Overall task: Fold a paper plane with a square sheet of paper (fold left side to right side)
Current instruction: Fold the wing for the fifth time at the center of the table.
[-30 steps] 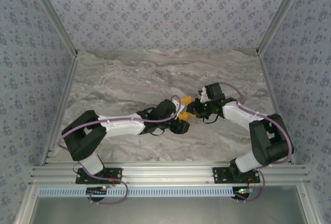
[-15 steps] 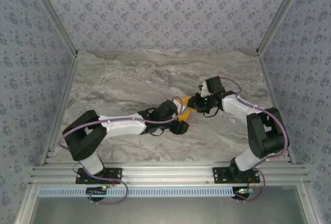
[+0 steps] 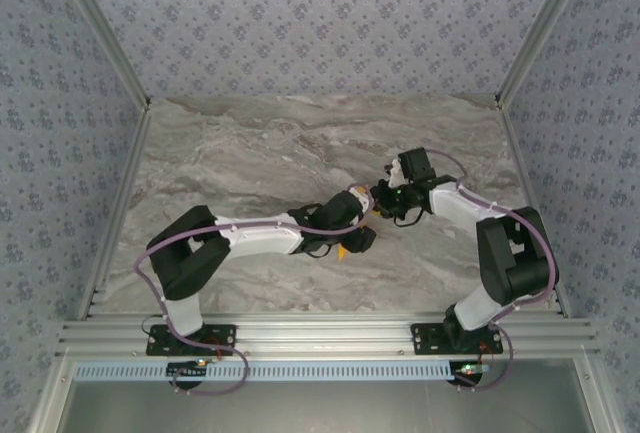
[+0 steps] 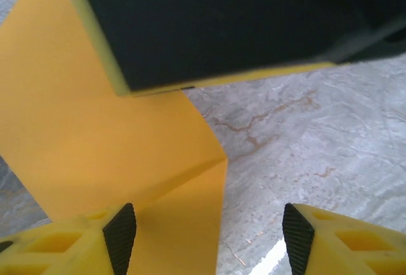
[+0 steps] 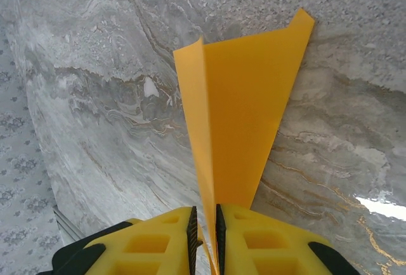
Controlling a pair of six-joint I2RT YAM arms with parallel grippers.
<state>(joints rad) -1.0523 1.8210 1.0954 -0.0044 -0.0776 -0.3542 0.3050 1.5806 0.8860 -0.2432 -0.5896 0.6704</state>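
One paper plane (image 5: 244, 110), two grippers, mid-counter (image 3: 220, 153). The right gripper (image 5: 204, 224) is pinched tight on the plane's edge; the left gripper (image 4: 209, 237) stands wide apart, clamping nothing.

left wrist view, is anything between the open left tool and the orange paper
Nothing visible does. The orange paper reaches into the gap of the open left tool, near one pad, with bare marble table beside it. The right tool pinches the same sheet.
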